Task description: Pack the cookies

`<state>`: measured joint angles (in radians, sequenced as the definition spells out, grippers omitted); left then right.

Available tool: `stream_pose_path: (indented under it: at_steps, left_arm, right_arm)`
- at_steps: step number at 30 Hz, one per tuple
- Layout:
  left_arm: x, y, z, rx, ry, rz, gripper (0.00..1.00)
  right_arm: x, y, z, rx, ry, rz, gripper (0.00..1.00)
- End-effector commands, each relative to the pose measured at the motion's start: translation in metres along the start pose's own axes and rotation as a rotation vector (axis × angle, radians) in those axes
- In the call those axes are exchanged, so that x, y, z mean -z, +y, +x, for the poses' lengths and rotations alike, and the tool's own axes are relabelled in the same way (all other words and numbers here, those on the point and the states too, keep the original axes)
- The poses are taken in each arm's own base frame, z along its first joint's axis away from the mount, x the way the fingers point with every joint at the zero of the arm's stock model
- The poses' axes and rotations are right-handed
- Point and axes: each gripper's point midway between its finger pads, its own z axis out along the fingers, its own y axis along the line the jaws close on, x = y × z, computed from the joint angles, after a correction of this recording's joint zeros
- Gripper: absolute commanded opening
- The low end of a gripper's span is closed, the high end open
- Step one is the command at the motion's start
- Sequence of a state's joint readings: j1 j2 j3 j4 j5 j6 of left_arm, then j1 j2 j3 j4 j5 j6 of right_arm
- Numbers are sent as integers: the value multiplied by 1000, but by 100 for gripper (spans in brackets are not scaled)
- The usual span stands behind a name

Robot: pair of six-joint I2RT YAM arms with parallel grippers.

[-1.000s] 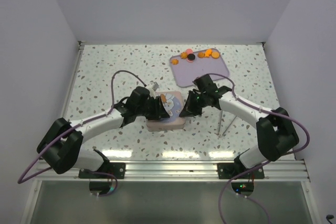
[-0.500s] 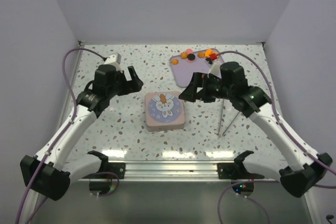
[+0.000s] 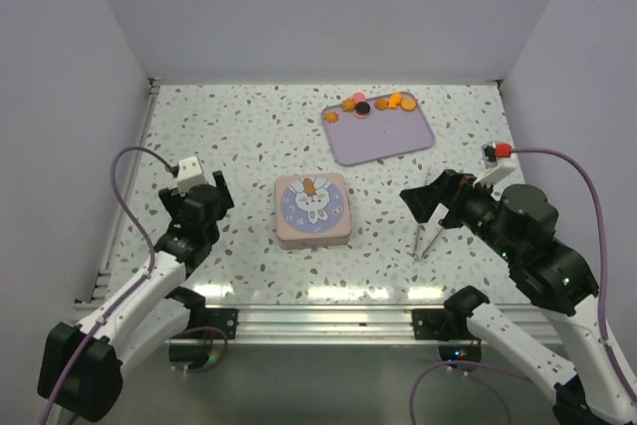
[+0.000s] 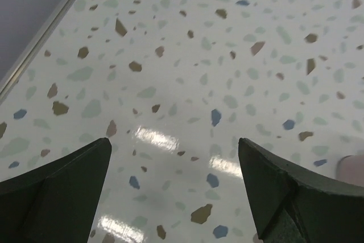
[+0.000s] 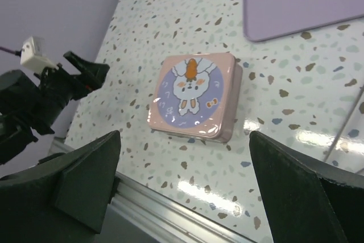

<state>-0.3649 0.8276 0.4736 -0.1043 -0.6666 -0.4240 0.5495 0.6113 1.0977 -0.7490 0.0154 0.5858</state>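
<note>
- The left jaws and right jaws are both wide open, holding nothing, on either side of the tin over the speckled counter [image 3: 199, 126].
- The pink square tin with a bunny lid [image 3: 313, 210] sits shut in the middle. I think one arm should hold it steady while the other lifts the lid straight up.
- The little orange cookies [image 3: 378, 104] lie far back on the flat purple tray [image 3: 388, 138].

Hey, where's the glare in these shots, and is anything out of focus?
Top external: sharp throughout, a row of white reflections on the table near its front edge. Left wrist: glare patches on the terrazzo between the dark fingers, whose edges are soft. Right wrist: the tin is crisp with a sheen along its lid; the near fingers are blurred.
</note>
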Motion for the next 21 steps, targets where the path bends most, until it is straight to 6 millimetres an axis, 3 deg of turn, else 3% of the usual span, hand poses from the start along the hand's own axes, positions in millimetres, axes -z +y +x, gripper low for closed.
stream_pose_path:
  at_steps: [1, 2, 3, 4, 5, 6, 7, 9, 10, 11, 13, 14, 16, 19, 21]
  left_arm:
    - [-9, 28, -22, 32, -224, -146, 100]
    - [-13, 34, 3, -18, -207, -140, 100]
    - [-15, 35, 8, -74, -218, -126, 100]
    - [-16, 30, 0, -46, -282, -93, 100]
    - [-22, 30, 24, -110, -242, -64, 100]
    - [-25, 36, 27, -133, -241, -85, 100]
    - [-28, 38, 22, -113, -270, -95, 100]
    - [-43, 38, 30, -181, -198, -96, 100]
    - [-45, 32, 14, -150, -266, -81, 100]
    - [-50, 25, 18, -172, -257, -47, 100]
    - [-61, 24, -1, -147, -307, -36, 100]
    - [-69, 19, 5, -161, -286, -10, 100]
    - [-79, 19, -9, -141, -315, -16, 100]
    - [-93, 3, -10, -174, -298, 80, 100]
    - [-92, -4, 1, -177, -312, 151, 100]
  right_arm:
    - [4, -26, 0, -4, -47, 120, 99]
    - [10, -28, -1, 1, -63, 119, 99]
    - [11, -30, -2, 4, -69, 129, 99]
    - [15, -33, -1, 7, -65, 145, 99]
    - [17, -35, -1, 7, -65, 156, 99]
    - [17, -37, 0, 9, -60, 170, 99]
    - [21, -38, 0, 12, -50, 178, 99]
    - [22, -39, 1, 19, -38, 186, 99]
    - [24, -39, 1, 19, -32, 188, 99]
    - [24, -39, 2, 26, -25, 189, 99]
    - [21, -37, 2, 30, -11, 187, 99]
    - [20, -37, 1, 37, -9, 186, 99]
    - [15, -35, 0, 40, 5, 187, 99]
    - [8, -31, 1, 47, 31, 182, 99]
    - [5, -30, 1, 44, 37, 180, 99]
